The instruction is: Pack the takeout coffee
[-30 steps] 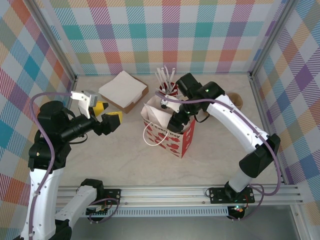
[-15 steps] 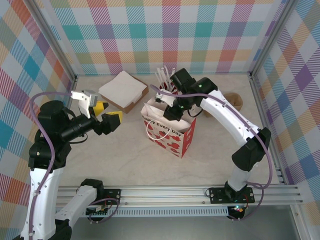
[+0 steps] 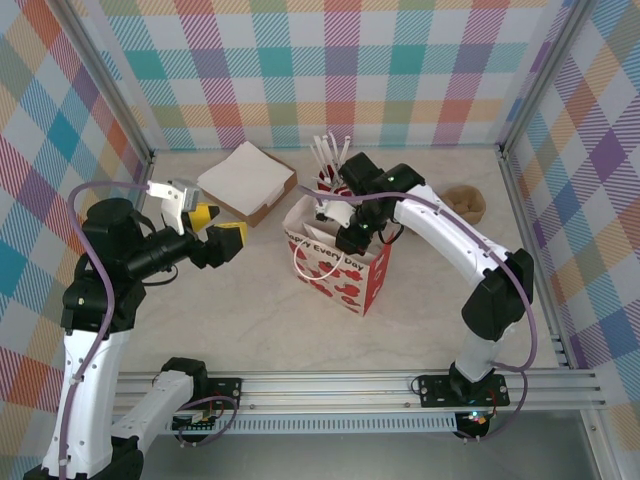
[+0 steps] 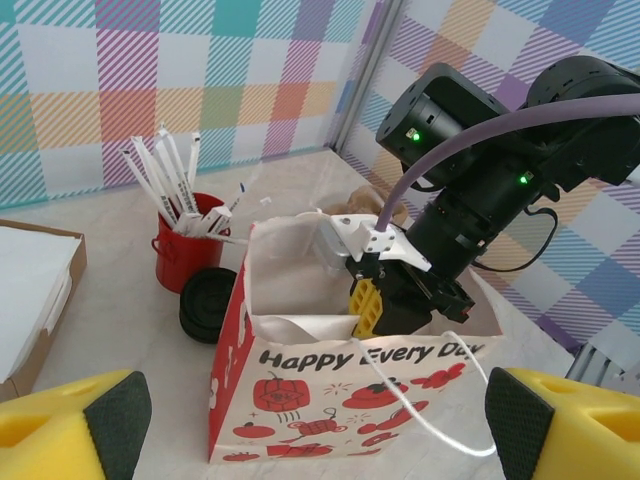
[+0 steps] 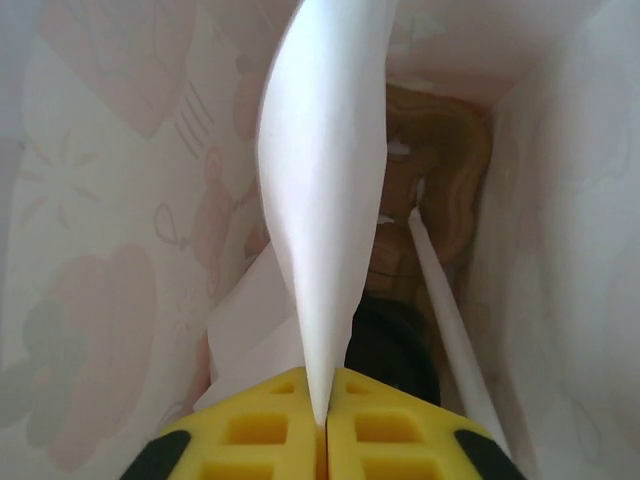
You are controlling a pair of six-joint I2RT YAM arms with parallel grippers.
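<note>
The right hand is reaching down into the open top of the red-and-white paper bag, which is standing upright near the middle of the table. In the right wrist view its yellow fingers are pressing together on a white paper fold that is rising from between them inside the bag, so this hand is pinching that fold. Below the fingers, low in the bag, a dark round shape is lying beside a thin white strip, with something brown sitting beyond it. I cannot tell whether the dark shape is the takeout coffee, and I cannot tell where the coffee is.

The left hand is hovering above the table to the left of the bag, well apart from it and pointing toward it. Its yellow fingers are sitting at the two bottom corners of the left wrist view, spread wide with nothing between them.

Behind the bag, a red cup is holding white sticks, and a black round object is lying on the table between that cup and the bag, just beside the bag's wall. A flat brown tray carrying a white stack is lying at the back left, and a small brown round thing is sitting near the right wall
</note>
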